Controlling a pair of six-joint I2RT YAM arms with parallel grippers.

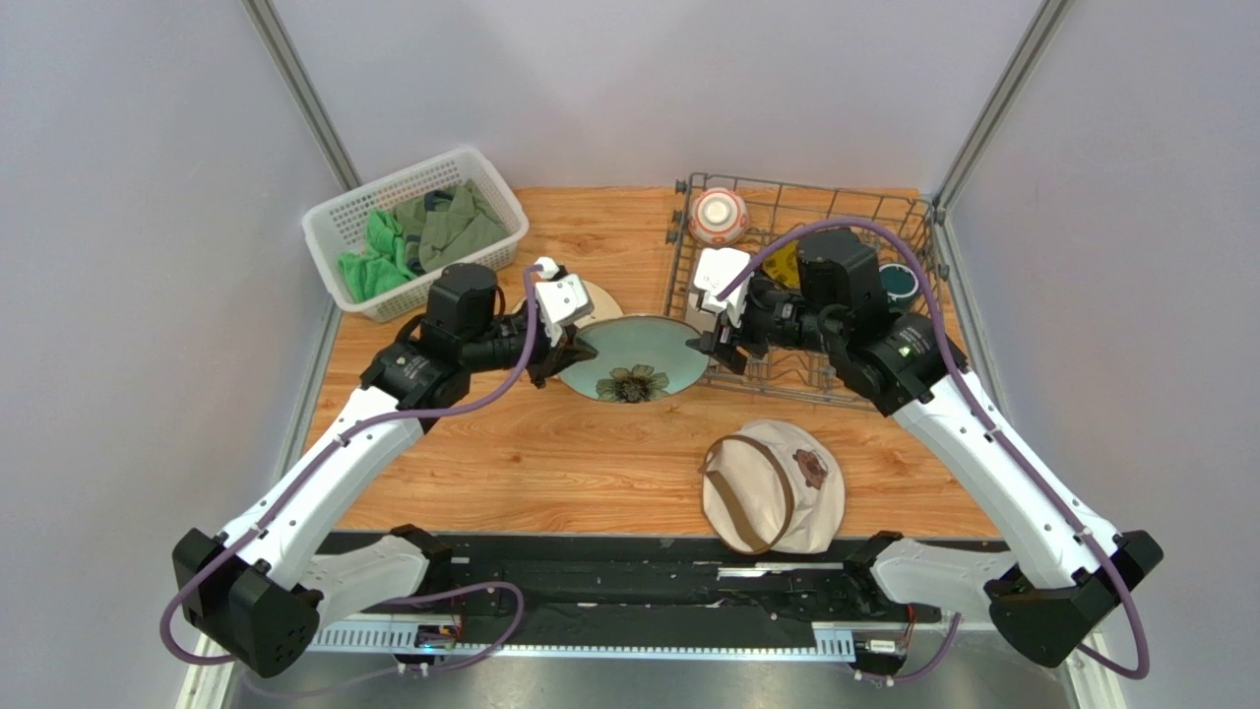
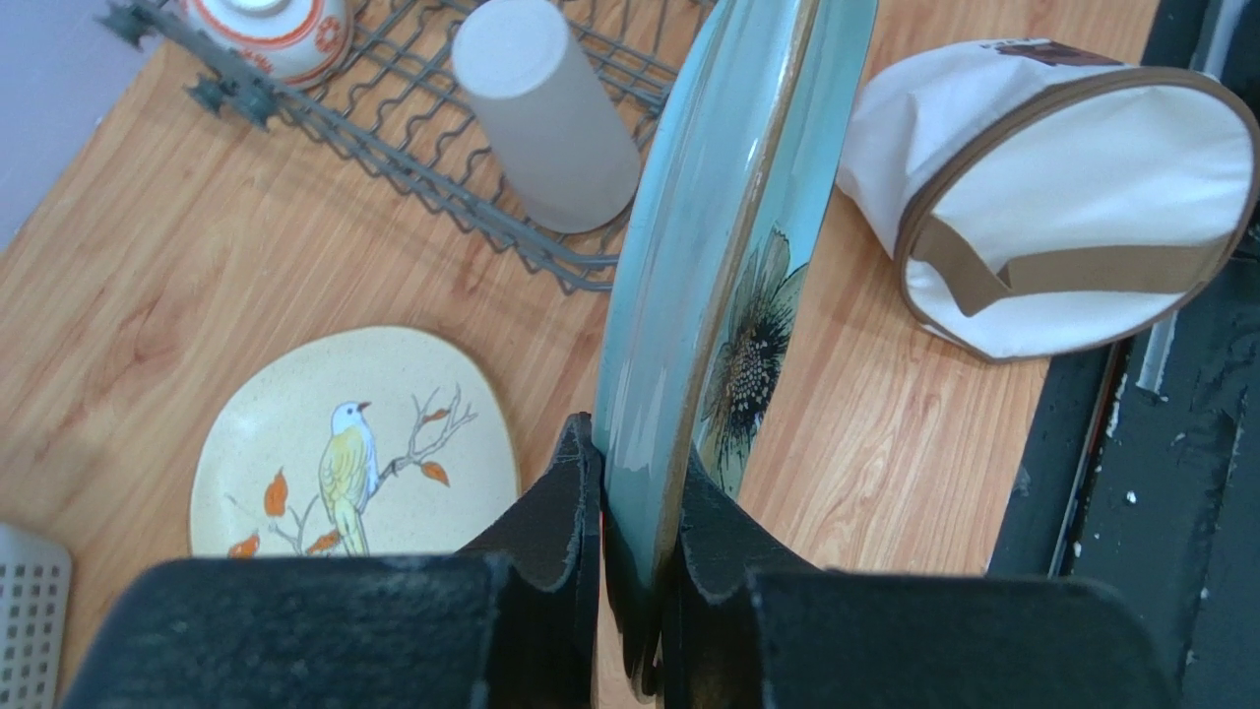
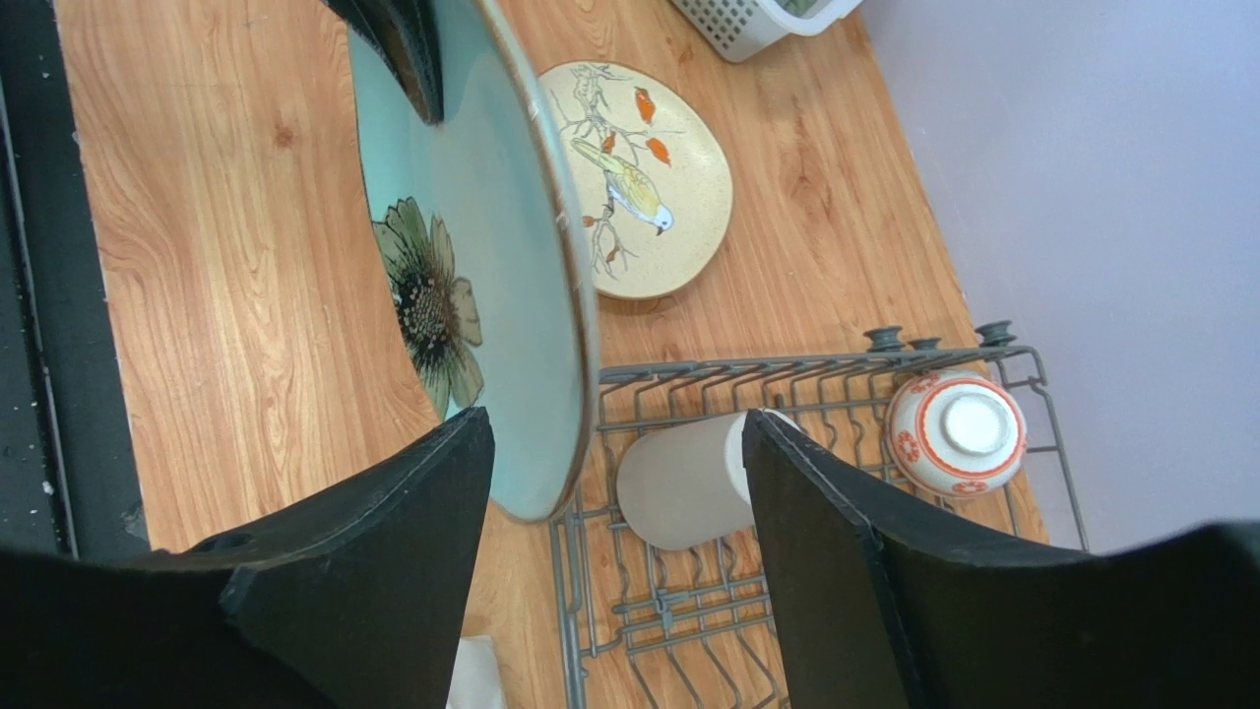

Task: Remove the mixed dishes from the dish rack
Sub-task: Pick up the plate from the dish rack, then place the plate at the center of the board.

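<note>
Grips the pale green plate by its rim in the left pincer, over the table just left of the dish rack. Holds it flowered face up, stretching toward the rack. Spreads the right pincer wide about the rack-side rim.

Pale green plate beside rack; bowl, tumbler inside.

We see bright, soft light all over. Shadows on the table are faint. The pale green plate shines a little. Up close, the black fingers look fuzzy.
</note>
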